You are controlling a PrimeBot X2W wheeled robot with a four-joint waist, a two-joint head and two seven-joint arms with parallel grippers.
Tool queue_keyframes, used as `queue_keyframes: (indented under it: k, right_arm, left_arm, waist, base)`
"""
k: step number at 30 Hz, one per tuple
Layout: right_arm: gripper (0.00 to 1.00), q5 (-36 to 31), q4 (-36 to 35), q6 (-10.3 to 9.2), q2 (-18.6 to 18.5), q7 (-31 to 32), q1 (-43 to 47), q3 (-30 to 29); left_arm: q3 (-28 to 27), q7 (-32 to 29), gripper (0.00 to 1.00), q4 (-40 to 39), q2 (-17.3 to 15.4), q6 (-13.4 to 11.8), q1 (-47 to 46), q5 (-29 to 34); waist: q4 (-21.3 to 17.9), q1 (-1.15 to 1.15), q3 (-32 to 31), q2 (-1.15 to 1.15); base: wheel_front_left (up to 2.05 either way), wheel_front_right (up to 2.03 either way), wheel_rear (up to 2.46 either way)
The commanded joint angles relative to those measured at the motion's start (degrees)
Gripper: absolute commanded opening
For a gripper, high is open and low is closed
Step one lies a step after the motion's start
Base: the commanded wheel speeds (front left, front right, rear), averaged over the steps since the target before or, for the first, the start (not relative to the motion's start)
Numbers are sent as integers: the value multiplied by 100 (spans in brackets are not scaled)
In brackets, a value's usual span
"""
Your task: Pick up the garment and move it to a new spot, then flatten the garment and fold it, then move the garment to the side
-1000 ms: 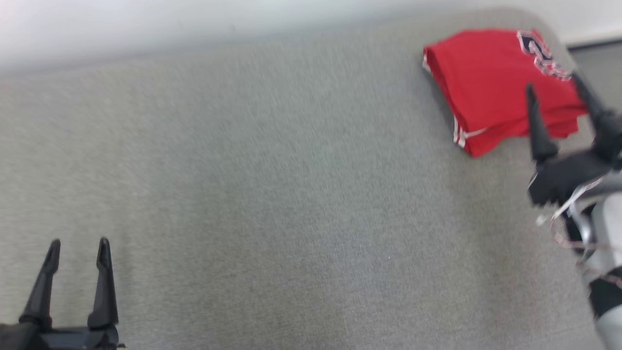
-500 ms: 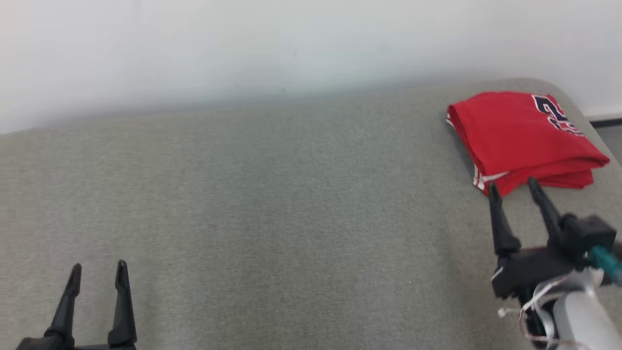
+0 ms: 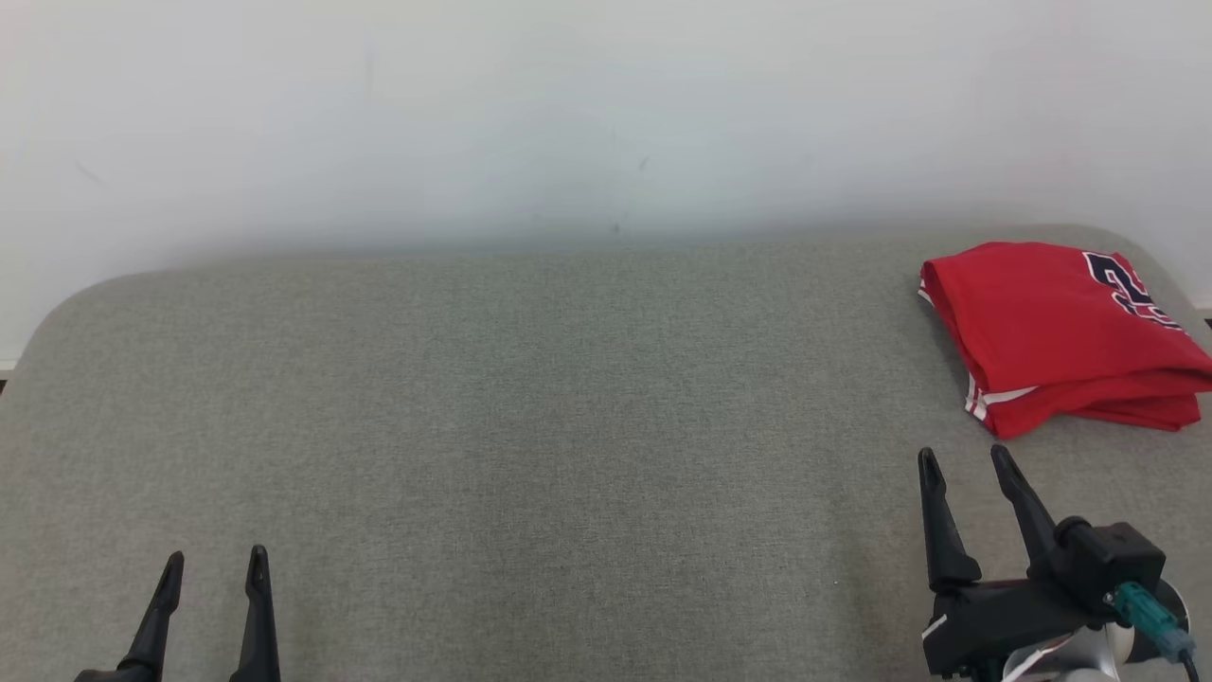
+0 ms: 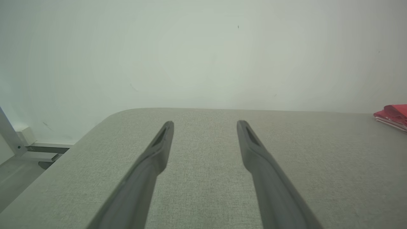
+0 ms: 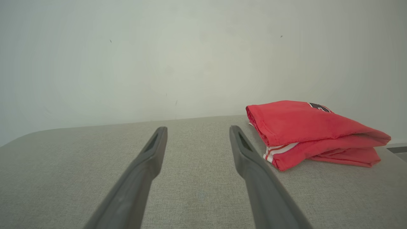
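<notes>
My right gripper [image 3: 962, 455] has backed away from the folded red shirt [image 3: 1051, 332] at two o'clock. It and my left gripper [image 3: 216, 556] stand apart, empty. Job looks done.

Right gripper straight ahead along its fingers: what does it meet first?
Likely nothing before the wall: the right gripper points just left of the red garment, though it might brush it.

The red garment [image 4: 394, 114] runs off the left wrist view's right edge; at the head view's right, its dark print [image 3: 1122, 284] is unreadable.
</notes>
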State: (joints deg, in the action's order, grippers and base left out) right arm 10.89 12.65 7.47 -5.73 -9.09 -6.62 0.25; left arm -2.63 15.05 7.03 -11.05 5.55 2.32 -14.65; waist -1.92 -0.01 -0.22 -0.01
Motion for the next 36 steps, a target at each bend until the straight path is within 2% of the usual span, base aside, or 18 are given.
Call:
queue_keyframes:
  k: [1, 14, 36]
  right_arm:
    - [100, -46, -46, 0, 55, -34, 145, -19]
    - [100, -215, -166, 0, 241, -102, 584, -112]
    - [100, -121, -131, -1, 288, -206, 609, 40]
  left_arm:
    - [-25, 14, 100, 93, 5, 17, -54, 43]
    - [13, 14, 100, 510, -29, 91, -270, 140]
    - [21, 14, 100, 728, -84, 154, -449, 237]
  waist:
    - [67, 1, -43, 1]
    - [229, 1, -103, 1]
    - [255, 1, -61, 1]
  base:
    - [0, 0, 0]
    - [0, 0, 0]
    - [0, 0, 0]
